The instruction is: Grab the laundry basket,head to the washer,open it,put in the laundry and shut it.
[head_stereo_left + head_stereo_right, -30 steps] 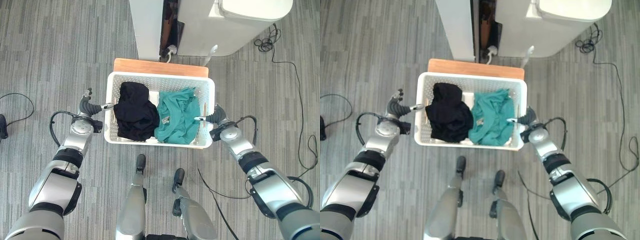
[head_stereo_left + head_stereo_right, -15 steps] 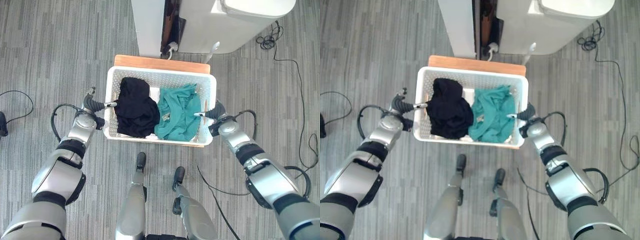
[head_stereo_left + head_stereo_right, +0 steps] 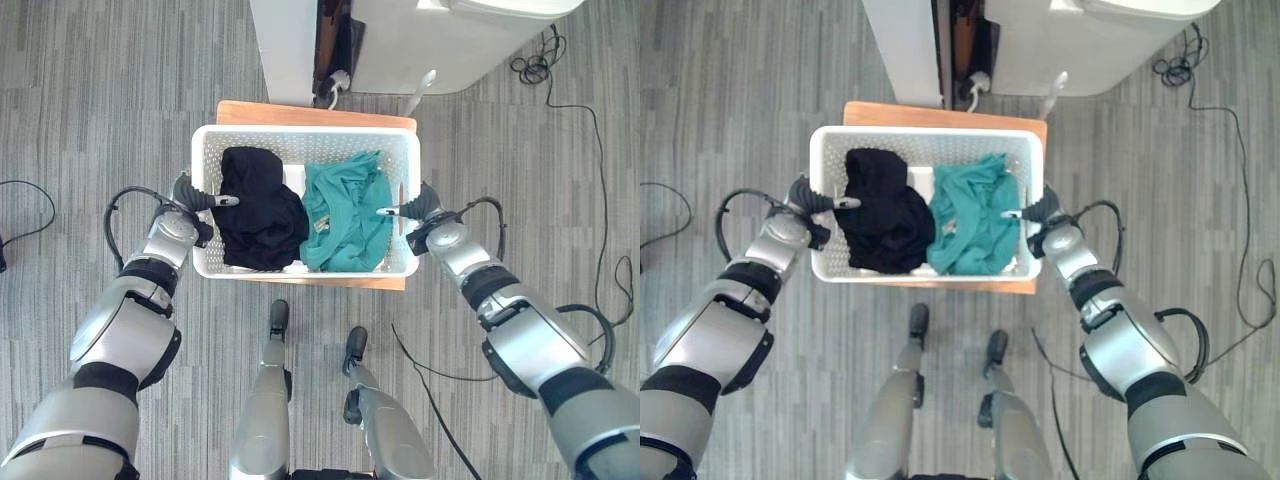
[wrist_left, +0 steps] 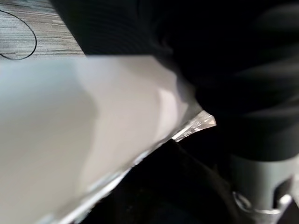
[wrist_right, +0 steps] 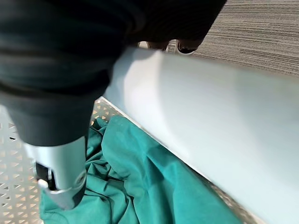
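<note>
A white perforated laundry basket (image 3: 305, 140) sits on a low wooden stand (image 3: 310, 113) on the floor, just in front of the white washer (image 3: 450, 40). Inside it, a black garment (image 3: 255, 205) fills the left half and a teal garment (image 3: 345, 215) the right half, touching in the middle. The left hand (image 3: 195, 197) hooks over the basket's left rim, thumb inside against the black cloth. The right hand (image 3: 415, 210) hooks over the right rim, thumb inside over the teal cloth.
</note>
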### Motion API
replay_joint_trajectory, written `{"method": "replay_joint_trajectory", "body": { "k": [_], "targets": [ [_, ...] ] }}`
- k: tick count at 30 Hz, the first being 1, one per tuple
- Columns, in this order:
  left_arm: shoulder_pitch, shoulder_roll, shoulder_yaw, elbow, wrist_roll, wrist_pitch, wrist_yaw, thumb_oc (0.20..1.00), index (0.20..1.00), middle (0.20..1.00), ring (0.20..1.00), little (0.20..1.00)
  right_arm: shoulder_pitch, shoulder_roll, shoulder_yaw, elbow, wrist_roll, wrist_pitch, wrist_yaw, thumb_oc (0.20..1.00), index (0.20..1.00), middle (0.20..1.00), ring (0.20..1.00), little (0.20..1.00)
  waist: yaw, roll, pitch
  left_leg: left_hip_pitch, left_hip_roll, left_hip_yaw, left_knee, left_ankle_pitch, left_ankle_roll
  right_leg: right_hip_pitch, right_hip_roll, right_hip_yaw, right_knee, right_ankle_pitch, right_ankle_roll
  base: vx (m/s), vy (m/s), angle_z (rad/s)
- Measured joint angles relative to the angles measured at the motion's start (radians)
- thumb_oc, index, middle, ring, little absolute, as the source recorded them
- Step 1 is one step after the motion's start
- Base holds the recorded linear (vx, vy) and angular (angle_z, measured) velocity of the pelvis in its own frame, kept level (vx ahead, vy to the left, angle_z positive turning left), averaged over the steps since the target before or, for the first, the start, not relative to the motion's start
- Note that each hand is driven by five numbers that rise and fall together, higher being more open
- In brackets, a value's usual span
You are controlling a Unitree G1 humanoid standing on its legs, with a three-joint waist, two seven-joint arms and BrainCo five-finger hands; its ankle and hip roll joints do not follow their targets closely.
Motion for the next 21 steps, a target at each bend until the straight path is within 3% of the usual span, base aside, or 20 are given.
{"method": "replay_joint_trajectory", "body": {
  "k": [2, 3, 4, 5, 6, 7, 8, 9, 10, 11, 12, 21],
  "targets": [
    [-0.012, -0.001, -0.010, 0.014, 0.013, 0.008, -0.009, 1.000, 1.000, 1.000, 1.000, 1.000, -0.016, 0.008, 0.016, 0.029, 0.000, 0.004, 0.000, 1.000, 1.000, 1.000, 1.000, 1.000, -0.001, -0.004, -0.003, -0.003, 0.000, 0.000, 0.001, 0.000, 0.000, -0.003, 0.000, 0.000, 0.000, 0.000, 0.000, 0.00, 0.000, 0.00],
    [-0.020, -0.001, -0.026, 0.018, 0.014, 0.015, -0.015, 0.903, 0.903, 0.903, 0.903, 0.903, -0.021, 0.013, 0.017, 0.040, 0.000, 0.010, 0.001, 1.000, 1.000, 1.000, 1.000, 1.000, 0.000, -0.007, -0.005, -0.005, 0.000, 0.000, 0.001, 0.001, -0.001, -0.004, 0.000, 0.000, 0.000, 0.000, -0.001, 0.00, 0.000, 0.00],
    [-0.021, -0.001, -0.028, 0.020, 0.015, 0.015, -0.016, 0.573, 0.573, 0.573, 0.573, 0.573, -0.022, 0.015, 0.017, 0.043, 0.000, 0.014, 0.001, 1.000, 1.000, 1.000, 1.000, 1.000, 0.000, -0.009, -0.008, -0.005, 0.000, 0.000, 0.001, 0.001, -0.001, -0.005, 0.000, 0.000, 0.000, 0.000, -0.001, 0.00, 0.000, 0.00],
    [-0.021, -0.003, -0.033, 0.024, 0.016, 0.016, -0.016, 0.347, 0.347, 0.347, 0.347, 0.347, -0.023, 0.022, 0.017, 0.054, -0.001, 0.018, 0.001, 1.000, 1.000, 1.000, 1.000, 1.000, 0.000, -0.012, -0.016, -0.010, 0.000, 0.000, 0.000, 0.000, -0.001, -0.010, 0.000, 0.000, 0.000, 0.000, -0.001, 0.00, 0.000, 0.00],
    [-0.020, -0.005, -0.038, 0.031, 0.018, 0.017, -0.017, 0.200, 0.200, 0.200, 0.200, 0.200, -0.024, 0.031, 0.018, 0.068, -0.001, 0.024, 0.001, 1.000, 1.000, 1.000, 1.000, 1.000, 0.000, -0.015, -0.032, -0.019, 0.000, 0.000, 0.000, 0.001, -0.001, -0.019, 0.000, 0.000, 0.000, 0.001, -0.001, 0.00, 0.000, 0.00],
    [-0.021, -0.007, -0.039, 0.031, 0.025, 0.021, -0.019, 0.200, 0.200, 0.200, 0.200, 0.200, -0.024, 0.033, 0.018, 0.072, -0.001, 0.027, 0.001, 1.000, 1.000, 1.000, 1.000, 1.000, 0.000, -0.017, -0.038, -0.021, 0.000, 0.000, 0.000, 0.001, -0.001, -0.022, 0.000, 0.000, 0.000, 0.001, -0.001, 0.00, 0.000, 0.00],
    [-0.020, -0.007, -0.039, 0.031, 0.037, 0.026, -0.021, 0.200, 0.200, 0.200, 0.200, 0.200, -0.024, 0.033, 0.026, 0.075, -0.001, 0.030, 0.002, 0.900, 0.900, 0.900, 0.900, 0.900, 0.001, -0.017, -0.040, -0.022, -0.001, 0.000, 0.000, 0.001, -0.001, -0.022, 0.000, 0.000, 0.000, 0.001, -0.001, 0.00, 0.000, 0.00],
    [-0.020, -0.007, -0.039, 0.031, 0.040, 0.027, -0.022, 0.200, 0.200, 0.200, 0.200, 0.200, -0.024, 0.033, 0.027, 0.076, -0.001, 0.030, 0.003, 0.900, 0.900, 0.900, 0.900, 0.900, 0.001, -0.017, -0.041, -0.022, -0.001, 0.000, 0.000, 0.001, -0.001, -0.022, 0.000, 0.000, 0.000, 0.000, -0.001, 0.00, 0.000, 0.00],
    [-0.020, -0.007, -0.039, 0.031, 0.041, 0.027, -0.023, 0.200, 0.200, 0.200, 0.200, 0.200, -0.024, 0.033, 0.035, 0.076, -0.001, 0.030, 0.004, 0.523, 0.523, 0.523, 0.523, 0.523, 0.001, -0.017, -0.041, -0.022, -0.001, -0.001, 0.000, 0.001, -0.001, -0.022, 0.000, 0.000, 0.000, 0.001, -0.001, 0.00, 0.000, 0.00],
    [-0.020, -0.007, -0.039, 0.031, 0.043, 0.029, -0.023, 0.200, 0.200, 0.200, 0.200, 0.200, -0.025, 0.033, 0.037, 0.076, -0.001, 0.030, 0.005, 0.523, 0.523, 0.523, 0.523, 0.523, 0.000, -0.017, -0.041, -0.022, -0.001, 0.000, 0.000, 0.001, -0.001, -0.022, 0.000, 0.000, 0.000, 0.001, -0.001, 0.00, 0.000, 0.00],
    [-0.020, -0.007, -0.039, 0.031, 0.050, 0.033, -0.022, 0.200, 0.200, 0.200, 0.200, 0.200, -0.026, 0.032, 0.042, 0.076, 0.000, 0.029, 0.011, 0.200, 0.200, 0.200, 0.200, 0.200, 0.000, -0.017, -0.041, -0.022, 0.000, -0.001, 0.000, 0.001, 0.000, -0.022, 0.000, 0.000, 0.000, 0.001, -0.001, 0.00, 0.000, 0.00],
    [-0.005, -0.011, -0.035, 0.030, 0.050, 0.034, -0.013, 0.200, 0.200, 0.200, 0.200, 0.200, -0.024, 0.033, 0.055, 0.078, -0.009, 0.036, 0.008, 0.200, 0.200, 0.200, 0.200, 0.200, -0.002, -0.017, -0.051, -0.023, -0.001, -0.001, 0.000, 0.001, 0.000, -0.024, 0.000, 0.000, 0.000, 0.001, -0.001, 0.00, 0.000, 0.00]
  ]
}}
